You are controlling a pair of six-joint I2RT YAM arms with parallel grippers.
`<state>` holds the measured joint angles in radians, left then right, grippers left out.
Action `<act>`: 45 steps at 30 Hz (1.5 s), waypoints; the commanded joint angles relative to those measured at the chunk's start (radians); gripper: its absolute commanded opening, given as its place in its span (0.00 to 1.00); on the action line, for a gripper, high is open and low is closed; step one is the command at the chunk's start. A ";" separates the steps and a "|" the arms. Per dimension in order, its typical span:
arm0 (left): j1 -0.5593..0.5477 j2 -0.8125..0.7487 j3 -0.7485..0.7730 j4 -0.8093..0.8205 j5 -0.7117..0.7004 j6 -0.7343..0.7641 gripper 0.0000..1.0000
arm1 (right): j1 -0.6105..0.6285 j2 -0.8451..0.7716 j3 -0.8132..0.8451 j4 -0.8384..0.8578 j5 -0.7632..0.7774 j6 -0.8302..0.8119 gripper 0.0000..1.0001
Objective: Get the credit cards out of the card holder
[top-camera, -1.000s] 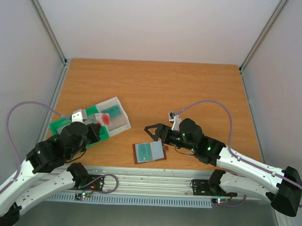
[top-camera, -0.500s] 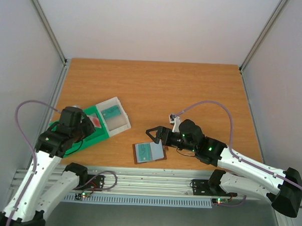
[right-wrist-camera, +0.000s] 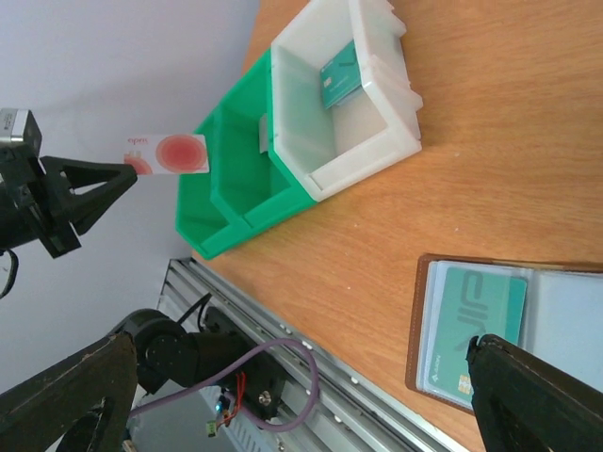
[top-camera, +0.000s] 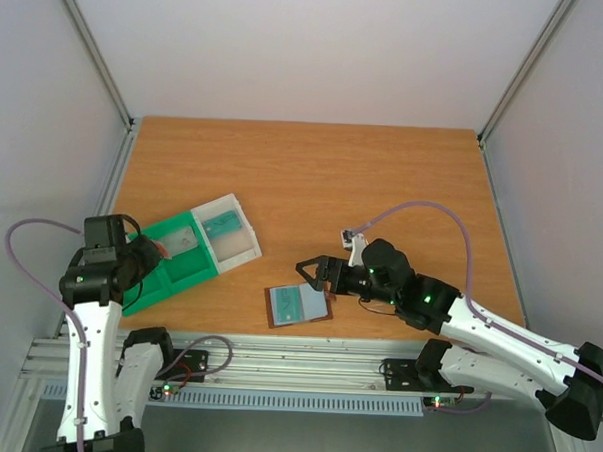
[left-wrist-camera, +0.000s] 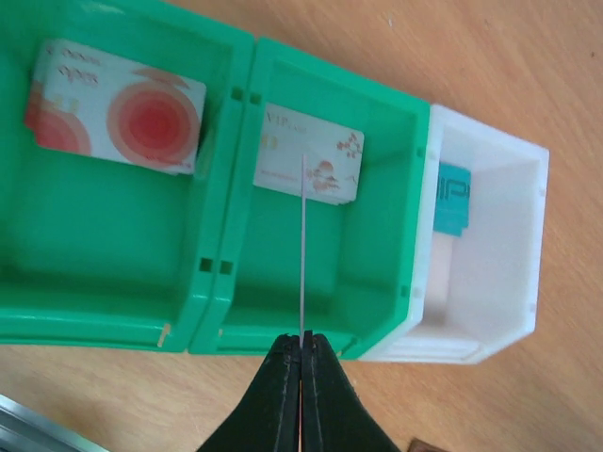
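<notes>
Left gripper [left-wrist-camera: 301,341] pinches one card [right-wrist-camera: 168,153] above the green tray [top-camera: 180,267] near the bench's [top-camera: 383,190] left edge. Right gripper [top-camera: 310,274] gapes just above the card holder [top-camera: 298,306], unfolded by the near edge, teal card [right-wrist-camera: 476,320] in pocket.

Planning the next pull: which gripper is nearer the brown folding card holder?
Right: the right gripper hangs close by the brown card holder; left gripper is away at the green plastic tray.

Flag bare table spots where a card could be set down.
Widest: the far half of the orange wooden table, beyond the green twin-compartment plastic bin and white plastic box. Smaller: the strip between that box and the brown folding card holder. Crowded: near edge around the holder, by the open right claw.
</notes>
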<state>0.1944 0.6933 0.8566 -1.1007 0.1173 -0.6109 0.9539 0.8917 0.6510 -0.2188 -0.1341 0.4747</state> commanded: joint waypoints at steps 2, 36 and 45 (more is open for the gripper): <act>0.054 0.002 0.016 0.077 -0.052 0.069 0.00 | -0.013 -0.012 0.063 -0.051 0.013 -0.059 0.96; 0.287 0.204 -0.024 0.230 0.114 0.253 0.00 | -0.252 0.043 0.027 -0.060 -0.152 -0.054 0.98; 0.354 0.255 0.048 0.186 0.040 0.268 0.00 | -0.317 0.020 -0.020 -0.048 -0.200 -0.030 0.99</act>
<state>0.5182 0.9482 0.8436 -0.9096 0.2317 -0.3653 0.6506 0.9306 0.6441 -0.2790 -0.2955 0.4332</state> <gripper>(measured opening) 0.007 0.984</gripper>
